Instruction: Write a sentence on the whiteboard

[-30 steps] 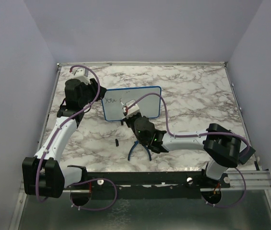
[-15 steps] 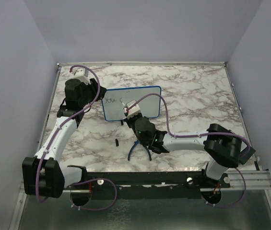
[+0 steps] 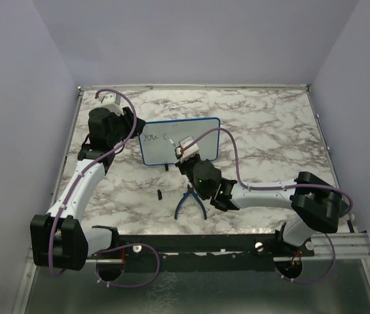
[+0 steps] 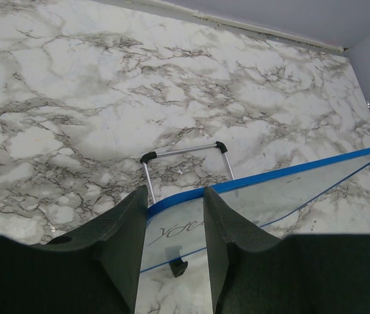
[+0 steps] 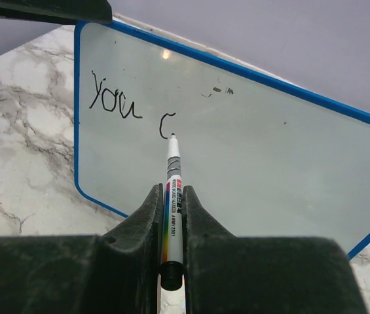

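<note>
Right wrist: right fingers point(image 5: 142, 219) pinch a marker point(image 5: 172, 190) by writing point(image 5: 114, 99) "You c"; left fingers point(image 4: 122, 242) clasp the whiteboard point(image 4: 289, 191).

From the right wrist, cut off by the picture's right edge: the far corner of the small white board with thin blue frame point(image 5: 257, 150); half buried between the dark right fingers point(image 5: 147, 222): the white marker with rainbow-striped label point(image 5: 172, 190), its print too small to read. From the left wrist, covered by the black left fingers point(image 4: 122, 248): much of the board's near end and the end of the thin black handwriting point(image 4: 175, 230), with any contact between fingers and frame impossible to tell. From above, hidden under the right arm point(image 3: 263, 193): the board's lower middle and part of the head of the blue-handled pliers point(image 3: 188, 196); too small to identify: a short black object point(image 3: 160, 194) just left of them.
</note>
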`<move>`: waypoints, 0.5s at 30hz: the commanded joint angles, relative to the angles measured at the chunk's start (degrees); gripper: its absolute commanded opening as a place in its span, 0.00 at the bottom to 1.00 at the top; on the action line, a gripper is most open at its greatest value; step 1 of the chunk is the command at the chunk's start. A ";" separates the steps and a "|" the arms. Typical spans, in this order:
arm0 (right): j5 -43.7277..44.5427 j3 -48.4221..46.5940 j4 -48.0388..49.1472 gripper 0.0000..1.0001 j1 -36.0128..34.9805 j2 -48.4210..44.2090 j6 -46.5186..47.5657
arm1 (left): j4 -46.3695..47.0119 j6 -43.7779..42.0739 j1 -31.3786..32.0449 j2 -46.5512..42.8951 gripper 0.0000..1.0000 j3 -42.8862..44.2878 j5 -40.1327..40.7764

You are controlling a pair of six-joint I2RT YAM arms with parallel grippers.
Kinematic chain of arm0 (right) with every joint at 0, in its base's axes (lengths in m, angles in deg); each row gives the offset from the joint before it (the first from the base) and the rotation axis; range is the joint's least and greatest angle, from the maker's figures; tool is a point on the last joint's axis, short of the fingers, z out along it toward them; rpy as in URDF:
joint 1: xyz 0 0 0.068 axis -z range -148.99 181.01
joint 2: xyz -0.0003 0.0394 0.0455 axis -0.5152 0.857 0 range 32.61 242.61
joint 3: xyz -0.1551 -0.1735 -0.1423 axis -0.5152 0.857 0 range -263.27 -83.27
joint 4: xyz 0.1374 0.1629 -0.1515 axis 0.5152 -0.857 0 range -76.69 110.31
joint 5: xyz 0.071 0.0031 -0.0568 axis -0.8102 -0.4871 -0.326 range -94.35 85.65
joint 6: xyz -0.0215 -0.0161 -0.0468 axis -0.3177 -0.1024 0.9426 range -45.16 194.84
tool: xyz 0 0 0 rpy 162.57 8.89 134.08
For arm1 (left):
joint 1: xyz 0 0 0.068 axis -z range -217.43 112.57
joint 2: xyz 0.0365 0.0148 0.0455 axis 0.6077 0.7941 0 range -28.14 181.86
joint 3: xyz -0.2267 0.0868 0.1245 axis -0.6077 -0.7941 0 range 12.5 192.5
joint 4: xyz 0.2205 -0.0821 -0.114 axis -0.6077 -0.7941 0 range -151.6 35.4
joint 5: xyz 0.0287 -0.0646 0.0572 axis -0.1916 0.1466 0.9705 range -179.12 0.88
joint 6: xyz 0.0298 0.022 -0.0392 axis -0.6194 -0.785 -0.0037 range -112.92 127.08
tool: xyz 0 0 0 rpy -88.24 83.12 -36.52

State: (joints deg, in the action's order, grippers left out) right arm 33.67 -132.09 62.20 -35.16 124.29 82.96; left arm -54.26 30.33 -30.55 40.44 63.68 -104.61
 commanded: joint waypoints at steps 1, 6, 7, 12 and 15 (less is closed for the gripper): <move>2.15 -0.20 1.98 0.01 0.14 0.24 1.44 | -0.85 -0.10 0.24 -0.81 0.40 -0.73 -2.36; 3.13 -0.81 3.15 0.01 0.32 0.91 2.26 | -0.78 -0.12 0.21 -0.82 0.40 -0.73 -2.33; 3.19 -0.93 3.19 0.01 0.46 1.02 2.33 | -0.82 -0.10 0.24 -0.74 0.40 -0.73 -2.42; 3.60 -1.65 3.14 0.01 1.05 1.81 2.34 | -0.81 -0.12 0.19 -0.72 0.40 -0.73 -2.44; 3.42 -1.88 3.10 0.01 1.38 2.25 2.25 | -0.83 -0.13 0.17 -0.72 0.40 -0.73 -2.45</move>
State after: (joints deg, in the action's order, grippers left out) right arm 35.44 -132.51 63.75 -34.39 125.23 84.84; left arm -54.26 30.33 -30.55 40.44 63.68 -104.70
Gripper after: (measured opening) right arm 0.112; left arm 0.405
